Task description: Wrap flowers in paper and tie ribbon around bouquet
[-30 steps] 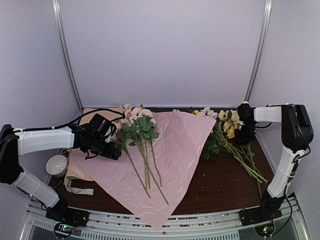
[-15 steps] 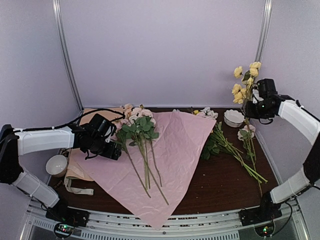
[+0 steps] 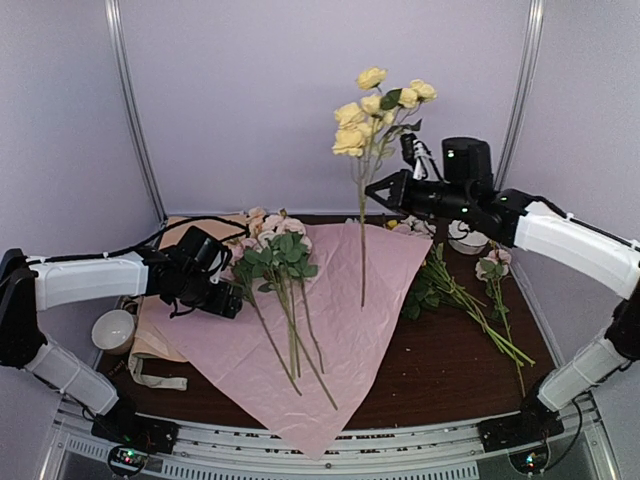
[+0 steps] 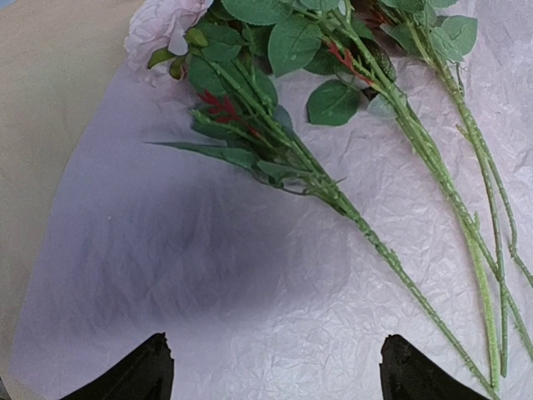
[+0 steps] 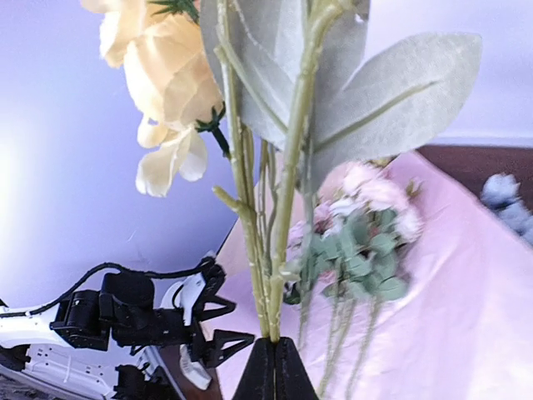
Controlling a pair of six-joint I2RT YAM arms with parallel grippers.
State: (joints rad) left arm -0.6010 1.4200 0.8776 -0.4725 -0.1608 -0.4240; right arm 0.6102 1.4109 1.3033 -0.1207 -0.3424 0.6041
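Note:
The pink-faced paper lies spread on the table. Pale pink roses with leafy stems rest on its left half. My right gripper is shut on a stem of yellow blooms and holds it upright in the air, its lower end hanging over the paper. In the right wrist view the shut jaws pinch the green stems. My left gripper hovers open over the paper's left part, nothing between its fingertips. A cream-beige ribbon lies at the front left.
A second bunch of green stems lies on the dark table at the right, with a white bowl behind it. A white cup stands at the far left. Tan paper sheets lie under the pink one.
My right arm has lifted the yellow stem out of the right-hand bunch and swung it up and left over the paper. The left arm has stayed still.

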